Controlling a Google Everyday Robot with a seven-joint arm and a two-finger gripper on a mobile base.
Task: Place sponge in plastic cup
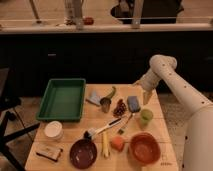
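While gripper (146, 98) hovers beside sponge (133, 103), plastic cup (146, 117) near orange bowl (145, 148).

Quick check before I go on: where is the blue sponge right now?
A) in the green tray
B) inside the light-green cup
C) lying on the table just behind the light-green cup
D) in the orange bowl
C: the sponge lies flat on the table just behind the plastic cup, not in it, while the gripper hangs just right of the sponge.

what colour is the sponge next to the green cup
Blue, clearest in the camera view: sponge lies left of the pincer.
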